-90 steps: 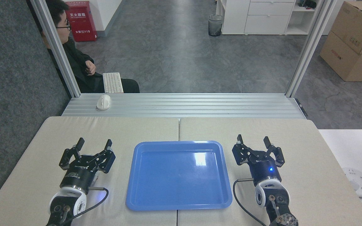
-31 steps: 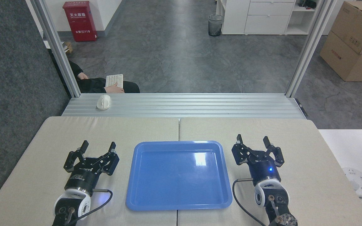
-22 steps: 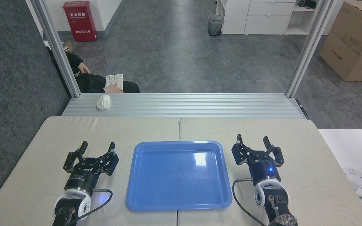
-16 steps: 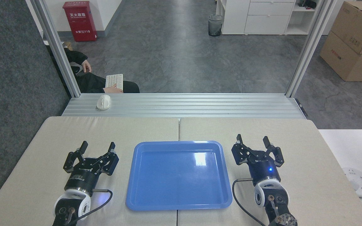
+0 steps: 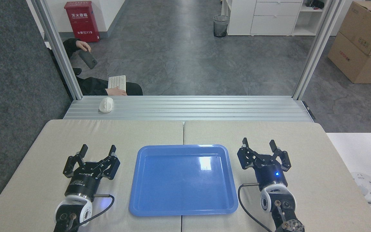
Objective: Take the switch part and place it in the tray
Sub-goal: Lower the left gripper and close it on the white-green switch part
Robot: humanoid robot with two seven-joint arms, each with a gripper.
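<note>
The left gripper (image 5: pixel 98 150) and right gripper (image 5: pixel 258 144) hang above the surface (image 5: pixel 185 132), fingers spread apart and holding nothing, 1 each side of the tray (image 5: pixel 183 211), seemingly ready for either side. The tray sits bare; no switch part is visible anywhere.

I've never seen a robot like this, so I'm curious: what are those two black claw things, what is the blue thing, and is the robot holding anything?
You are looking through the robot's own eyes, a camera in its head aimed down at a padded beige table. The two black claws are its hands: the left end effector and the right end effector. Both are open and hold nothing. Between them lies a blue tray, which is empty. The little switch part it should pick up is not in view. Behind the table a computer mouse sits on a metal ledge, and a person sits there holding a phone.
</note>
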